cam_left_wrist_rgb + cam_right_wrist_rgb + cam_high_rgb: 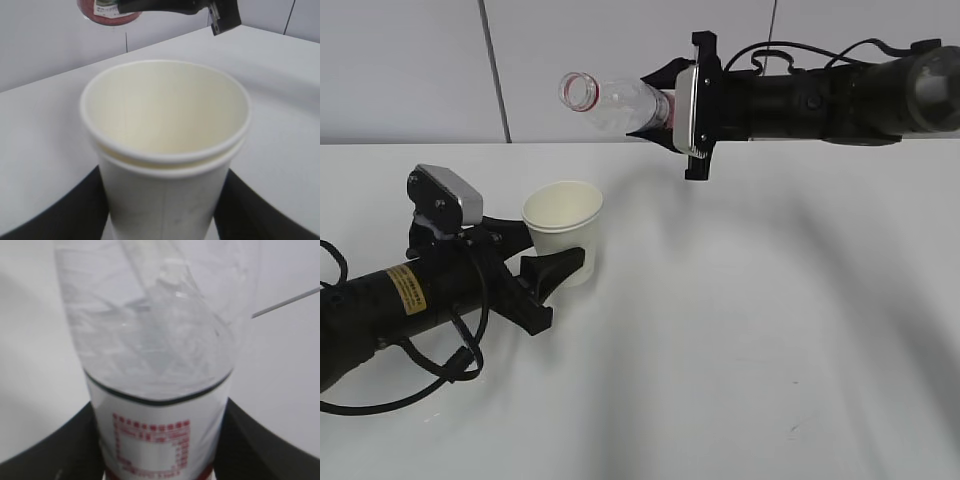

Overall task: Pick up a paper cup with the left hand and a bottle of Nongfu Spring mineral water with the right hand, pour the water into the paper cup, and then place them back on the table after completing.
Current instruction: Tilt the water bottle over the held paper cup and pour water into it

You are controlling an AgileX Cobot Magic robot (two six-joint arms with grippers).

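1. Left hand (545, 275): my fingers are closed in on the paper cup (564, 231), one black finger (552, 272) on each side of the lower wall. In the left wrist view the cup (165, 150) fills the frame between my two dark fingers (60, 210).
2. Cup state: upright, tilted slightly, mouth open upward. Two rims show one just under the other, so it looks like two nested cups. Inside wall is pale cream; I cannot tell whether any water lies at the bottom.
3. Cup position: low over the tabletop (740, 330), left of centre; I cannot tell whether its base touches the surface.
4. Left arm body carries the yellow sticker (410, 290), with the grey camera block (445, 200) on top, just left of the cup.
5. Right hand (665, 105): clamped on the labelled end of the bottle (620, 100), held high above the tabletop, up and right of the cup.
6. Bottle state: lying roughly level, open neck (580, 92) pointing left, no cap on it. The mouth is above the cup and slightly right of its centre, well apart.
7. Right wrist view: bottle (157, 355) sits between my two dark fingers (65, 450); white label with red print (150, 440) near the grip, clear crinkled plastic beyond. Water level not readable.
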